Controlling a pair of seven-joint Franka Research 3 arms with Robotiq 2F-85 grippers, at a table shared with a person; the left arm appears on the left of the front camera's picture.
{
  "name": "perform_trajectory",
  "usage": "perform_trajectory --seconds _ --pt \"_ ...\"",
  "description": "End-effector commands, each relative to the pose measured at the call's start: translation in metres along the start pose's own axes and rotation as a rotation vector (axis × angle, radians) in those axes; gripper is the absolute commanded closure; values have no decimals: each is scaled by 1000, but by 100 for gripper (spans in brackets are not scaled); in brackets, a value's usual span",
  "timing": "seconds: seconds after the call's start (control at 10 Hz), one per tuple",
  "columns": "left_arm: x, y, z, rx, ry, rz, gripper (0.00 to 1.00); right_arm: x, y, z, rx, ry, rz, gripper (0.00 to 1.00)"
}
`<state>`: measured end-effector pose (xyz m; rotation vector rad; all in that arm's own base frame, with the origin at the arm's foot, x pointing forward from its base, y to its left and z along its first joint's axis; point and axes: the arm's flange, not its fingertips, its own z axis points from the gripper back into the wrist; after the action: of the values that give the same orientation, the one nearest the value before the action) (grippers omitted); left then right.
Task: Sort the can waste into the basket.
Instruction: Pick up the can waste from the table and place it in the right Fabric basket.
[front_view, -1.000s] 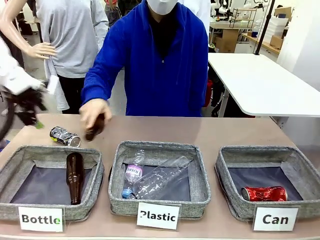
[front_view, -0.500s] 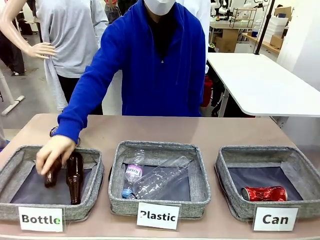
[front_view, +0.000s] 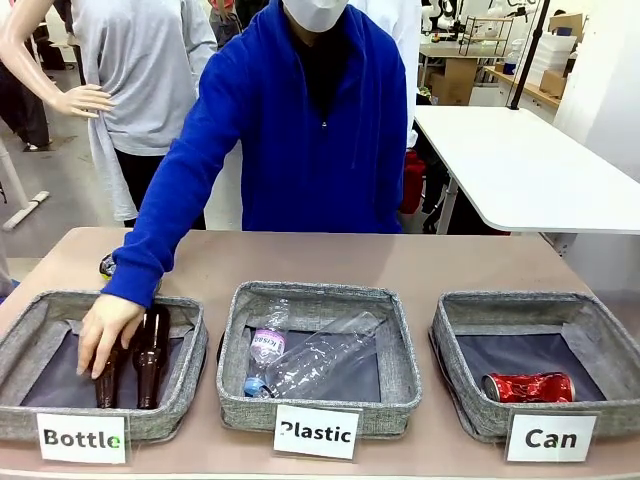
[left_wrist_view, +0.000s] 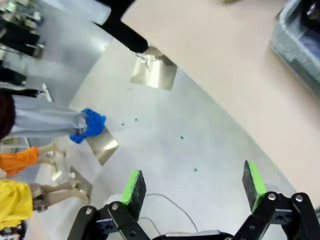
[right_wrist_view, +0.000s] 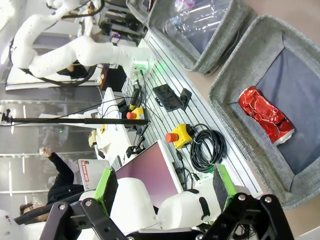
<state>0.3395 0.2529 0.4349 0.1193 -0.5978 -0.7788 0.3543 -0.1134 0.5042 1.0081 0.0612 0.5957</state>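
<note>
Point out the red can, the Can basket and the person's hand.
red can (front_view: 528, 387): front view, middle of its crushed body.
Can basket (front_view: 448, 355): front view, its left grey wall.
person's hand (front_view: 108, 328): front view, back of the hand.

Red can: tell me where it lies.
Front view, right side: the red can lies on its side inside the basket marked Can, near its front wall.

The person's hand (front_view: 106, 333), which held a brown bottle (front_view: 106, 388) above the table at upper left, has come down into the Bottle basket (front_view: 30, 312) at lower left, laying it beside the other bottle (front_view: 150, 355). The blue sleeve (front_view: 170, 220) now covers most of the silver can (front_view: 106, 266).
</note>
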Motion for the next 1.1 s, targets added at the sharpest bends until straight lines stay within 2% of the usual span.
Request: perform_trajectory --seconds 0.0,0.2,0.3,0.4,0.6,0.7,1.0 --pt "19 -8 -5 16 12 -2 0 0 2 2 -2 11 16 0" --pt "38 -18 -7 15 22 -31 0 0 2 2 -2 11 16 0" --pt "60 -32 -8 19 25 -70 0 0 2 2 -2 11 16 0" --pt "87 -46 -11 19 24 -130 0 0 2 2 -2 11 16 0" --pt "144 -72 -27 44 62 -356 0 0 2 2 -2 11 16 0" --pt "172 -88 -35 54 44 -447 0 0 2 2 -2 11 16 0" --pt "237 -95 -66 1 27 -607 0 0 2 2 -2 11 16 0"
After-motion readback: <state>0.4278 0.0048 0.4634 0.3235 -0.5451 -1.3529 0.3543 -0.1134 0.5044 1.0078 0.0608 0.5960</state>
